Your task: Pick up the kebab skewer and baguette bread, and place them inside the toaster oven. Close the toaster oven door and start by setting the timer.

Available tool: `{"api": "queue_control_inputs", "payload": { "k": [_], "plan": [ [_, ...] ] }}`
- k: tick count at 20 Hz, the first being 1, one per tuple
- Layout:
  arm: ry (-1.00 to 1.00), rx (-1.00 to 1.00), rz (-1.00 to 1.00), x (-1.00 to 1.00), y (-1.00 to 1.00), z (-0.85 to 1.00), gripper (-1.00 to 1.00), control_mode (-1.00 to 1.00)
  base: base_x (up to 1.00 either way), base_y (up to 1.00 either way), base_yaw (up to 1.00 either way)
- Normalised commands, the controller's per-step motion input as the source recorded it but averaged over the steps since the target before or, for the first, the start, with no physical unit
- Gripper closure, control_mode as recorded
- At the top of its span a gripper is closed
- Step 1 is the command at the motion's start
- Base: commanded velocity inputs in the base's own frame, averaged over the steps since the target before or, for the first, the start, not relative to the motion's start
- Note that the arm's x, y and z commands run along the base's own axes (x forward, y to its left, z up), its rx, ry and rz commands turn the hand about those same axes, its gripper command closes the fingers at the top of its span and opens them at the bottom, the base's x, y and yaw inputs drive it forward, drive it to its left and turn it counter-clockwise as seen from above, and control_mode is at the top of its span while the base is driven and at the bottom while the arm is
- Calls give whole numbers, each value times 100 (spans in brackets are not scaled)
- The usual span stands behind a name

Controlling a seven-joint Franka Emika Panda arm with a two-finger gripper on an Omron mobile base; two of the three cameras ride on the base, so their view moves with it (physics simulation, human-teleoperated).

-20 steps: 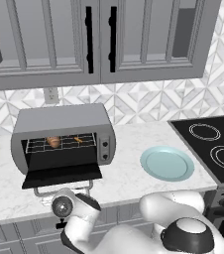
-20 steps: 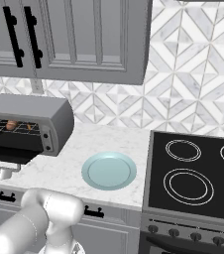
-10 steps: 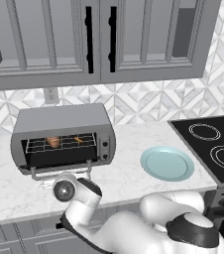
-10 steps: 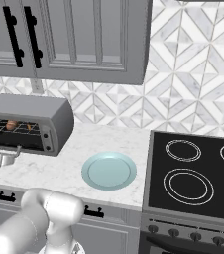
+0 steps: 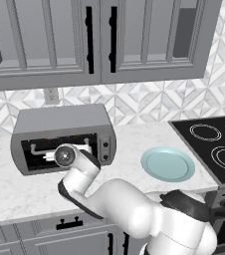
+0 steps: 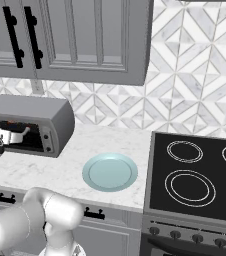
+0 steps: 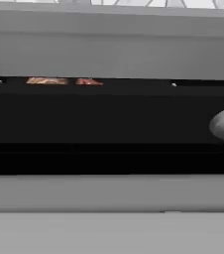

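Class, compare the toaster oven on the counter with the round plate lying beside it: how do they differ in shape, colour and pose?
The toaster oven is a boxy grey metal case; the plate is a flat pale blue-green disc. The toaster oven stands tall against the backsplash wall, while the plate lies low nearer the counter's front edge, beside the stovetop. The toaster oven has a dark glass front; the plate is plain and bare. Both rest on the same marble counter.

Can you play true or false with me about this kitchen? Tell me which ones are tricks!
1. The toaster oven sits on the counter under the cupboards. True.
2. The round plate has bread on it. False: the plate is bare.
3. The plate lies between the toaster oven and the stove. True.
4. The toaster oven door is shut tight. False: a dark gap shows above it.
5. A pot stands on the stove. False: its rings are bare.
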Motion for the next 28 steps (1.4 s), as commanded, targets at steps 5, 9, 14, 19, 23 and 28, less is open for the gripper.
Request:
{"api": "queue_control_inputs", "payload": {
  "k": [5,9,14,19,23,28],
  "plan": [
    [3,0,0,35,-49,11,-100,-100,0,0,0],
    [10,0,0,22,-44,0,-100,-100,0,0,0],
    [7,0,0,-25,-38,4,-100,-100,0,0,0],
    [2,0,0,-69,-17,5,-100,-100,0,0,0],
    [2,0,0,-73,-23,18,-100,-100,0,0,0],
    [0,-5,2,-70,-47,0,-100,-100,0,0,0]
  ]
}}
